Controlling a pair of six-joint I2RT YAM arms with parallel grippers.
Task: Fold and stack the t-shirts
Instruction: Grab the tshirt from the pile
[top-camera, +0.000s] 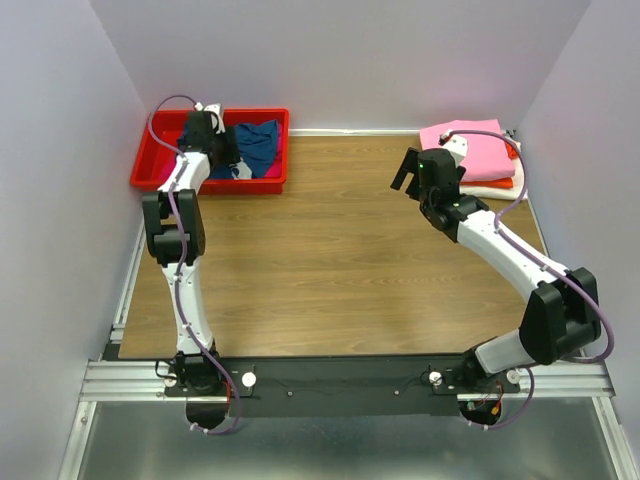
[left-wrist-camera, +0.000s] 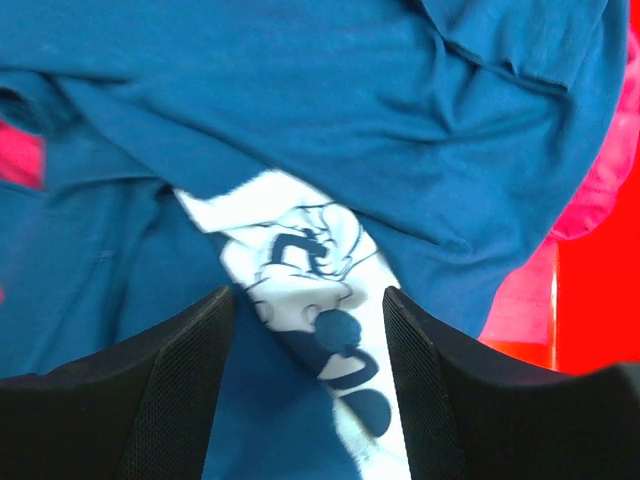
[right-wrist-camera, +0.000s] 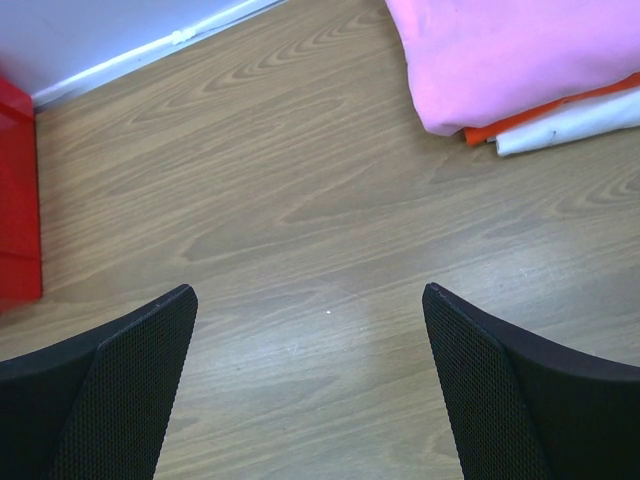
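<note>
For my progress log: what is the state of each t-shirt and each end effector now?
navy t-shirt, crumpled in the red bin
magenta t-shirt, crumpled beneath it
light pink t-shirt, folded, top of stack
orange t-shirt, folded, middle
cream t-shirt, folded, bottom
left end effector, open over navy t-shirt
right end effector, open, empty

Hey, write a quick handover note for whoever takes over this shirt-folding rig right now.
Left gripper: open, down in the red bin, jaws astride the crumpled navy t-shirt, not clamped.
Right gripper: open, empty, over bare table.
Done: pink t-shirt, orange t-shirt and cream t-shirt folded and stacked at the far right corner.
Left: navy t-shirt and the magenta t-shirt beside it, both unfolded in the bin.
</note>
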